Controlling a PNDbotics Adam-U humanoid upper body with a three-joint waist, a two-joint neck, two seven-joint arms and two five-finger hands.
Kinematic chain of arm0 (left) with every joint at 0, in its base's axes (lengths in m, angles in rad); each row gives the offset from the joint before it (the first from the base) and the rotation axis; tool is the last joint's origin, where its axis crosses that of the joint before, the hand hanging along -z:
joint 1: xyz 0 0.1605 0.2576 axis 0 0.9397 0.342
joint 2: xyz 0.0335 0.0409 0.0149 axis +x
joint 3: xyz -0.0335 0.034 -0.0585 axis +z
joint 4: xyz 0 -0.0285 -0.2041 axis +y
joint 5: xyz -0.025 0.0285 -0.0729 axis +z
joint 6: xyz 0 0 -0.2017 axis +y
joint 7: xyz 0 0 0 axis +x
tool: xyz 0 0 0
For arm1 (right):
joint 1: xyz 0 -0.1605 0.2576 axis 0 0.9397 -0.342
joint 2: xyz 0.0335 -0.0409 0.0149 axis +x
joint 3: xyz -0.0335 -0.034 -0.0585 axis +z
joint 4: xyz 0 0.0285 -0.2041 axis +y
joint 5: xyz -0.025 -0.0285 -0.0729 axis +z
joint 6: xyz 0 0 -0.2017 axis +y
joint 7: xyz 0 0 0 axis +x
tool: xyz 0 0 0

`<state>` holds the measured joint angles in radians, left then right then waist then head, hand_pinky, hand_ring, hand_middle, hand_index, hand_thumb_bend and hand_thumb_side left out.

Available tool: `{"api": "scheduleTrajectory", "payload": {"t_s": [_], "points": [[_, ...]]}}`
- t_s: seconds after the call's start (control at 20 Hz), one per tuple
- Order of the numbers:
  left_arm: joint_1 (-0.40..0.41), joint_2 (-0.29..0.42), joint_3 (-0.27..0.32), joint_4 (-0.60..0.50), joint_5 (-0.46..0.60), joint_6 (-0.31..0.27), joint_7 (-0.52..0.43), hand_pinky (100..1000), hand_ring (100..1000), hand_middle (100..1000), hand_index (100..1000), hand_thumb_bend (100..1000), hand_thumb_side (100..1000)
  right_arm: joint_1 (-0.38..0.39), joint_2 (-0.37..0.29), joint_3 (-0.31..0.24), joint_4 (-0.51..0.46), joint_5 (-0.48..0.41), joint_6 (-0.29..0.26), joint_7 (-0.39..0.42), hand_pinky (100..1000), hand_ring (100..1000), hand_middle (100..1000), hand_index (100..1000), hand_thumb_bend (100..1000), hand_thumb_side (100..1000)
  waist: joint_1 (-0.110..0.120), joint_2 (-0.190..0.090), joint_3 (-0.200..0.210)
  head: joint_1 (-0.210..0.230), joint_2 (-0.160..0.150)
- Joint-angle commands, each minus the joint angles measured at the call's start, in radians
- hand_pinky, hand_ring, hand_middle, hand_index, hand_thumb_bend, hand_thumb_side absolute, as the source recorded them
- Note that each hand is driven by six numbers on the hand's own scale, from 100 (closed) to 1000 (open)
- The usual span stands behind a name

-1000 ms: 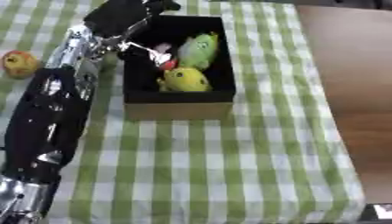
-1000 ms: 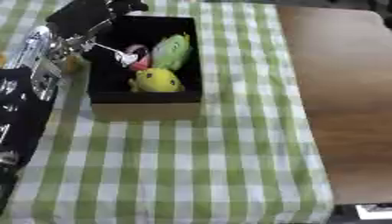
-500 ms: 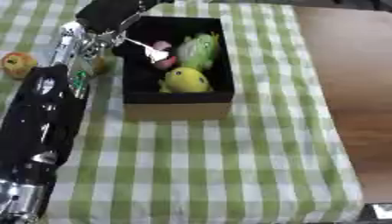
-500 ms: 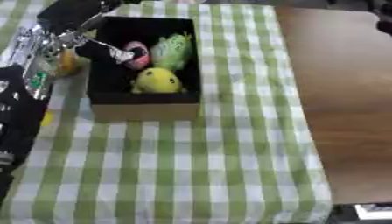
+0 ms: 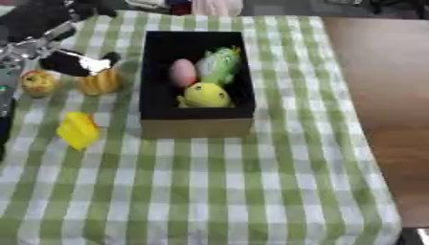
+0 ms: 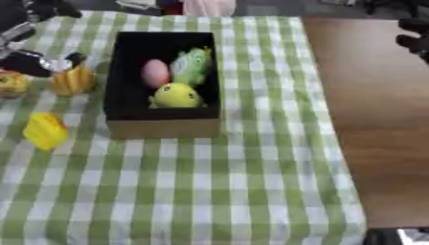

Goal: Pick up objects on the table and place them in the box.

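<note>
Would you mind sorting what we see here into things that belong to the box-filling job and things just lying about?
Job:
black box
in it: pink egg shape, green toy, yellow round toy
left of it, on the cloth: orange piece, yellow piece, yellow-red piece
left hand

Lying about:
checked cloth
wooden tabletop

Soft, even, fairly bright light; overall blur, motion smear on the left hand [image 5: 73, 61].

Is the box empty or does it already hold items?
Not empty. The black box holds a pink egg-shaped thing, a green toy and a yellow round toy, side by side inside.
</note>
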<state>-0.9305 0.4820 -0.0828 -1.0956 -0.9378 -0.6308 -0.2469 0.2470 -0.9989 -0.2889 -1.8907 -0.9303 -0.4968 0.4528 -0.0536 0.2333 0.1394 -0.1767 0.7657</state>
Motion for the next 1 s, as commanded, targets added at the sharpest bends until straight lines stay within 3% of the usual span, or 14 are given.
{"api": "scheduleTrajectory", "payload": {"t_s": [0.05,0.25,0.45,1.0], "points": [[0.012,0.155,0.006,-0.038,0.116,-0.022,-0.047,913,873,794,890,352,626,0.008,-0.030,-0.024,-0.025,0.012,-0.010,-0.009,1000,1000,624,994,100,874,0.000,-0.020,0.003,-0.016,0.004],[0.069,0.265,0.017,-0.053,0.196,-0.024,-0.085,913,878,801,894,386,638,0.022,-0.019,-0.027,-0.040,0.027,-0.014,-0.017,1000,1000,624,994,100,876,-0.001,-0.017,0.011,-0.012,0.004],[0.121,0.328,0.030,-0.036,0.210,-0.024,-0.095,913,885,813,903,428,627,0.029,-0.009,-0.026,-0.046,0.047,-0.013,-0.023,1000,1000,623,994,100,878,-0.004,-0.014,0.019,-0.001,0.004],[0.130,0.327,0.095,0.126,0.170,-0.018,-0.062,906,863,783,891,474,630,0.032,0.009,-0.024,-0.059,0.063,-0.015,-0.035,1000,1000,623,995,100,879,-0.016,-0.009,0.018,0.003,0.004]]}}
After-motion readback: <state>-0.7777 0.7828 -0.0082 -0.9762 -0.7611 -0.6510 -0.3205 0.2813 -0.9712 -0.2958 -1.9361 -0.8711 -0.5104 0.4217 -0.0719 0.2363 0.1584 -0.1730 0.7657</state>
